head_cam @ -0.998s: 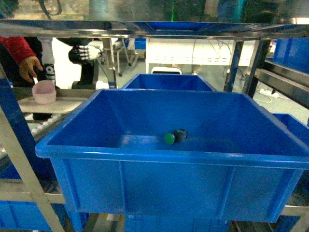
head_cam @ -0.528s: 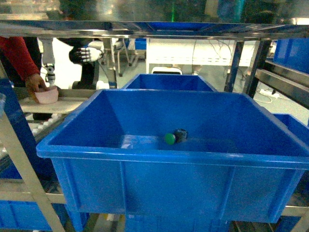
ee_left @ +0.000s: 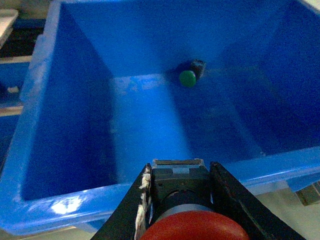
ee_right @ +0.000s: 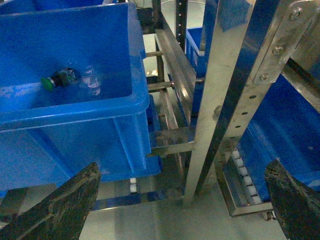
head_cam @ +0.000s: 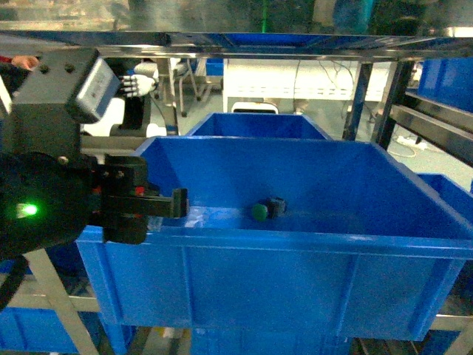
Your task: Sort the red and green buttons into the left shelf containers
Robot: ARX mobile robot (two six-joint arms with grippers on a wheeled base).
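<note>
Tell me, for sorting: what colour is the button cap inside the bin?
Green, clearest in the left wrist view.

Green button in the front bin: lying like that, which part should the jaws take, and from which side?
The green button lies on its side on the blue bin floor, cap facing the left wall. Probably best to descend from above and pinch the dark block body behind the cap, across its flat sides; the rounded cap would likely slip.

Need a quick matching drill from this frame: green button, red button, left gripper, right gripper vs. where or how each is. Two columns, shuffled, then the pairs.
Things:
1. green button
2. red button
3. left gripper
4. right gripper

States:
A. open, holding nothing, beside the shelf frame
B. lying on the floor of the blue bin
C. clamped between two fingers
D. shut, at the bin's near rim

Pairs: 1-B, 2-C, 3-D, 4-A
</note>
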